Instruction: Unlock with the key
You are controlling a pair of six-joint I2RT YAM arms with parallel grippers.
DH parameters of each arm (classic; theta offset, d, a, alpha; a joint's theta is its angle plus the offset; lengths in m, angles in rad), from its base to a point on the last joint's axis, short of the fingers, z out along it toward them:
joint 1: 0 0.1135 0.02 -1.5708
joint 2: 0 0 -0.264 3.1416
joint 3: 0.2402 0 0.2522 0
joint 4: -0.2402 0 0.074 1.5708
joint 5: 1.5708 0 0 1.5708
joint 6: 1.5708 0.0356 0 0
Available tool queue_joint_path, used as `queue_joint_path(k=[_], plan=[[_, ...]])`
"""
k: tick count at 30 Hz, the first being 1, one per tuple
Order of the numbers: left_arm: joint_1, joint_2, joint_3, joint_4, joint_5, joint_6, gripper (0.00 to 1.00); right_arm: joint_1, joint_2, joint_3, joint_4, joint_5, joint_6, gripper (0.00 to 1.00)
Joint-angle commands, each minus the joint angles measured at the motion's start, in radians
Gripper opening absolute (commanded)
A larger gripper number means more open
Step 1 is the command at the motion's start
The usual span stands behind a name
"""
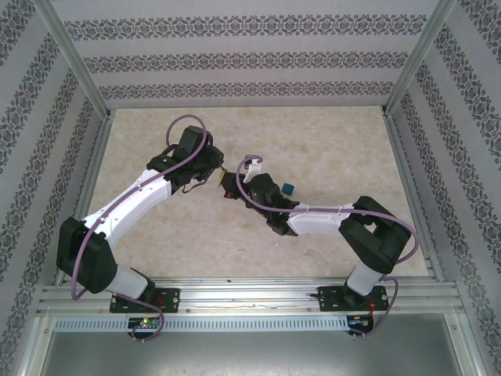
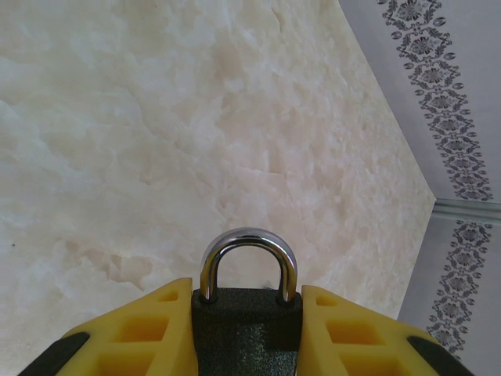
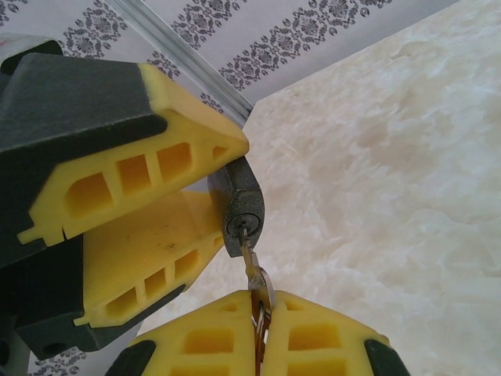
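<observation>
My left gripper [image 2: 247, 313] is shut on a black padlock [image 2: 246, 333], its yellow fingers [image 2: 141, 333] pressed against both sides of the body. The padlock's chrome shackle [image 2: 248, 249] points away from the wrist camera and sits closed in the body. In the right wrist view the padlock [image 3: 241, 205] hangs between the left gripper's fingers [image 3: 149, 176], keyhole toward me. My right gripper [image 3: 260, 309] is shut on the brass key [image 3: 256, 270], whose blade tip is in the keyhole. From the top view both grippers meet above mid-table, the left gripper [image 1: 213, 168] and the right gripper [image 1: 232, 186].
The marble-patterned tabletop [image 1: 313, 149] lies below both grippers. Patterned walls and aluminium posts [image 1: 411, 66] enclose the table. A small blue object [image 1: 290, 189] sits beside the right wrist.
</observation>
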Motion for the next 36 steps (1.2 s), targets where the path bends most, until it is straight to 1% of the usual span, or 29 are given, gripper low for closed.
queue_joint_path(k=[1, 4, 9, 13, 15, 18, 24, 25, 28, 31, 36], plan=[[-0.048, 0.004, 0.018, -0.001, 0.199, -0.022, 0.29, 0.035, -0.002, 0.102, 0.142, -0.077, 0.052, 0.0], [-0.047, 0.006, 0.015, -0.008, 0.196, -0.021, 0.29, 0.033, -0.026, 0.112, 0.087, -0.049, 0.1, 0.0], [-0.047, 0.012, 0.022, 0.004, 0.205, -0.024, 0.29, 0.041, -0.017, 0.154, 0.05, -0.093, -0.019, 0.0], [-0.047, 0.01, 0.025, 0.003, 0.207, -0.022, 0.28, 0.032, 0.008, 0.138, 0.127, -0.123, -0.046, 0.0], [-0.048, 0.009, 0.023, 0.006, 0.209, -0.021, 0.29, 0.034, 0.01, 0.123, 0.16, -0.114, -0.062, 0.0], [-0.044, 0.01, 0.023, 0.009, 0.214, -0.018, 0.29, 0.034, 0.004, 0.109, 0.188, -0.142, -0.138, 0.0], [-0.037, 0.003, 0.017, 0.012, 0.218, -0.019, 0.28, 0.036, -0.033, 0.077, 0.144, -0.092, -0.246, 0.0], [-0.036, 0.003, 0.016, 0.013, 0.219, -0.019, 0.29, 0.034, -0.036, 0.071, 0.142, -0.08, -0.236, 0.0], [-0.036, 0.006, 0.015, 0.022, 0.226, -0.022, 0.28, 0.002, -0.02, 0.065, 0.185, -0.144, -0.135, 0.0], [-0.036, 0.01, 0.01, 0.033, 0.241, -0.028, 0.29, 0.001, -0.017, 0.074, 0.197, -0.193, -0.134, 0.0], [-0.028, 0.003, -0.007, 0.059, 0.255, -0.038, 0.29, 0.001, -0.054, 0.048, 0.161, -0.164, -0.147, 0.0]])
